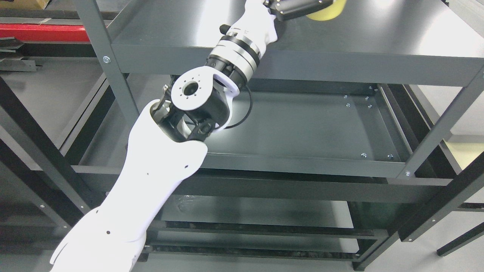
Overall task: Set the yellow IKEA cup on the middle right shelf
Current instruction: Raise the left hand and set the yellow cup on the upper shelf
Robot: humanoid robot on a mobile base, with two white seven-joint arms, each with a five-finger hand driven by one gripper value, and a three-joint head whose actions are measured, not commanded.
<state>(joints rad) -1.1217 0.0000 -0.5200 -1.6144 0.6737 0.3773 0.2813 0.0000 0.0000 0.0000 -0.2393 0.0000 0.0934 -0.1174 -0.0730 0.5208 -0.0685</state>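
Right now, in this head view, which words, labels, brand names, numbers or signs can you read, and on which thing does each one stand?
None can be read.
Yellow cup: no brand mark or print shows on the part in view; the left hand covers much of it and the frame edge cuts it.
Left arm: white shell, no lettering.
Shelf unit: plain dark metal with screws, no label.

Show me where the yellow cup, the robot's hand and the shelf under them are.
yellow cup (pixel 326 14): head view, its visible lower side.
left hand (pixel 298 8): head view, dark fingers against the cup.
top shelf (pixel 378 34): head view, bare surface.
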